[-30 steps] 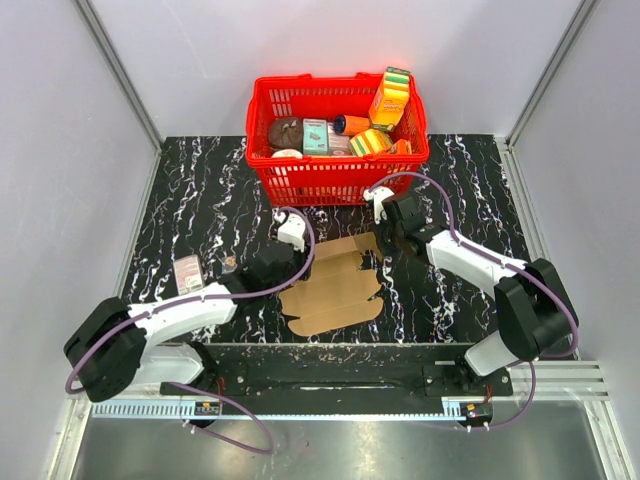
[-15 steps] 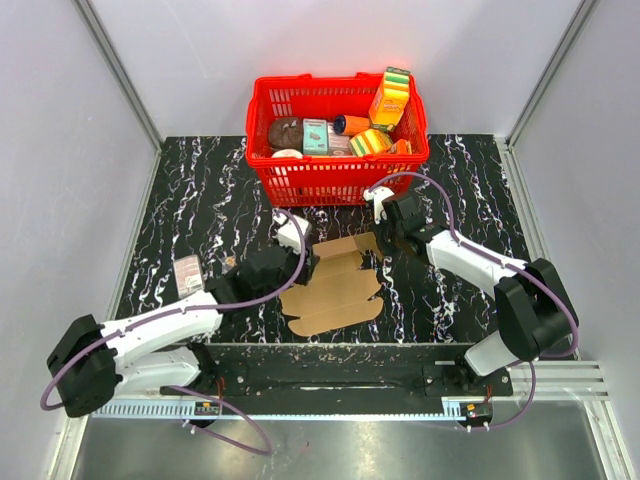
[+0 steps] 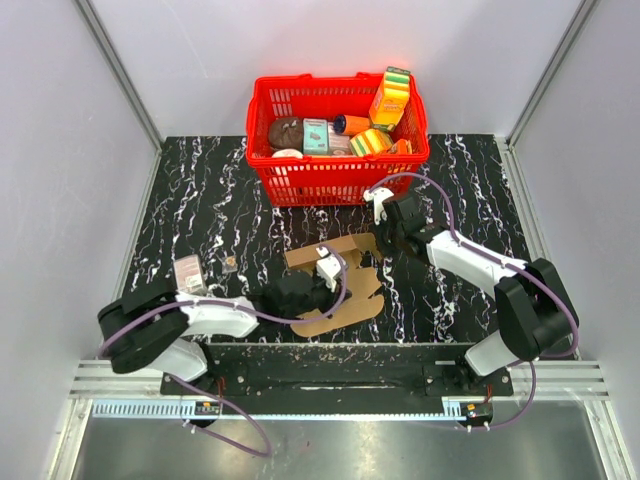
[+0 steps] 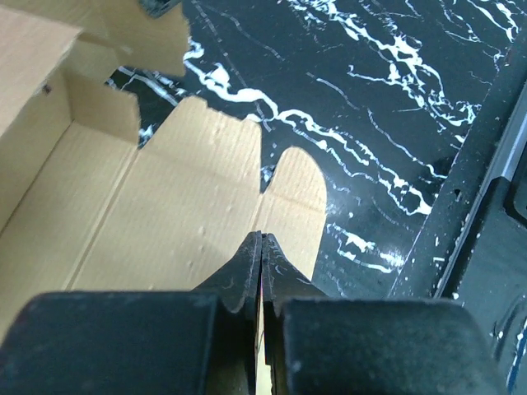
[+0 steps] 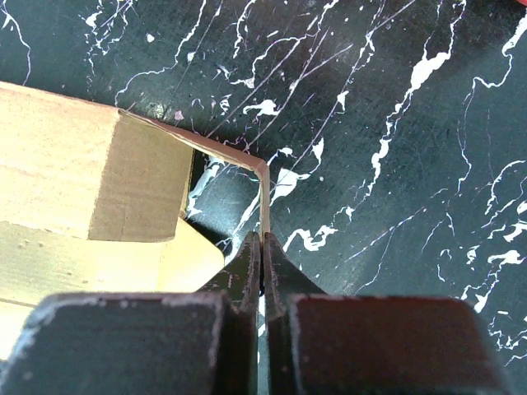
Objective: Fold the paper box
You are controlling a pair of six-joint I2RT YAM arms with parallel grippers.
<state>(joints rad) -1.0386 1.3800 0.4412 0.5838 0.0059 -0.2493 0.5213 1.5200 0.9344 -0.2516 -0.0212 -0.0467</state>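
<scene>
The paper box point(image 3: 350, 292) lies as a partly unfolded brown cardboard sheet on the black marble table, near the front centre. My left gripper point(image 3: 330, 288) hovers low over its middle panel. In the left wrist view its jaws point(image 4: 262, 239) are shut over the crease beside a rounded flap of the paper box point(image 4: 165, 214), with nothing visibly between them. My right gripper point(image 3: 381, 244) sits at the sheet's far right corner. In the right wrist view it point(image 5: 263, 237) is shut on the thin edge of a raised flap of the paper box point(image 5: 74, 156).
A red basket point(image 3: 262, 172) full of colourful packages stands at the back centre, just beyond the right gripper. A small wrapped packet point(image 3: 188, 272) and a tiny object point(image 3: 230, 263) lie on the left. The table's front edge and metal rail point(image 4: 473, 206) run close by the sheet.
My left arm swung right and toward the front, bringing its gripper over the cardboard, and its jaws went from open to shut. The sheet's far left part shifted. The right gripper stayed put.
</scene>
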